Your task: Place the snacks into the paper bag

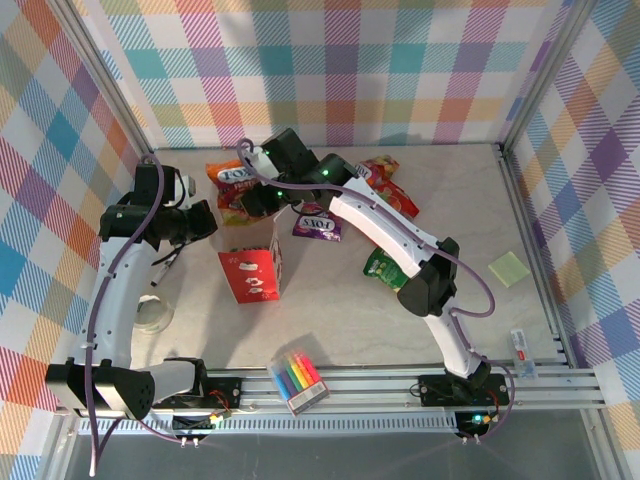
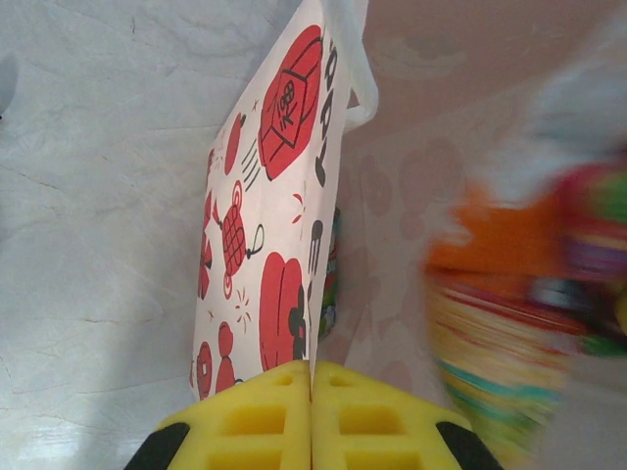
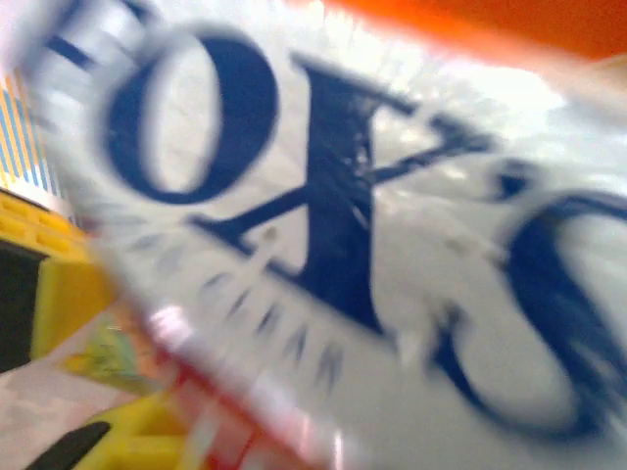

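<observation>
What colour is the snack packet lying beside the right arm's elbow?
Green: a glossy green snack packet; the top external view shows it best.

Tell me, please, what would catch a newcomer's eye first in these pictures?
The red-and-white paper bag near the middle of the table stands out first, with the left tool shut on its edge. Behind it, glossy snacks lie scattered under the outstretched right arm. One FOX'S packet looms, blurred, right before the right wrist camera.
</observation>
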